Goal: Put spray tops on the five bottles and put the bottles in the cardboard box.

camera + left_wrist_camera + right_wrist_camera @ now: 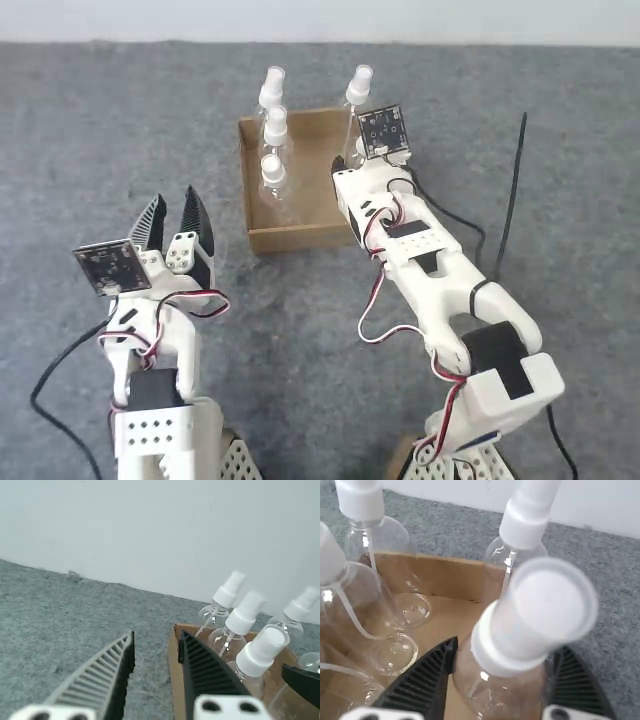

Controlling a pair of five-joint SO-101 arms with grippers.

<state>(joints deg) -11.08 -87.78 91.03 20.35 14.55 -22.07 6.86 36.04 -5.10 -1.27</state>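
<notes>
The cardboard box (262, 237) stands open at mid-table. Two clear bottles with white spray tops (275, 130) (271, 175) stand along its left side. A third bottle (272, 88) is at its back left and a fourth (358, 88) at its back right corner. My right gripper (507, 650) hangs over the box's right side, open around a fifth capped bottle (530, 625), upright between the fingers. In the high view the right gripper (372, 160) covers that bottle. My left gripper (177, 205) is open and holds nothing, left of the box above the carpet.
Grey carpet (100, 130) covers the table up to a white wall (150, 530) at the back. Black cables (515, 190) trail to the right of the right arm. The box's near left wall (175, 650) lies just to the right of my left gripper (156, 645).
</notes>
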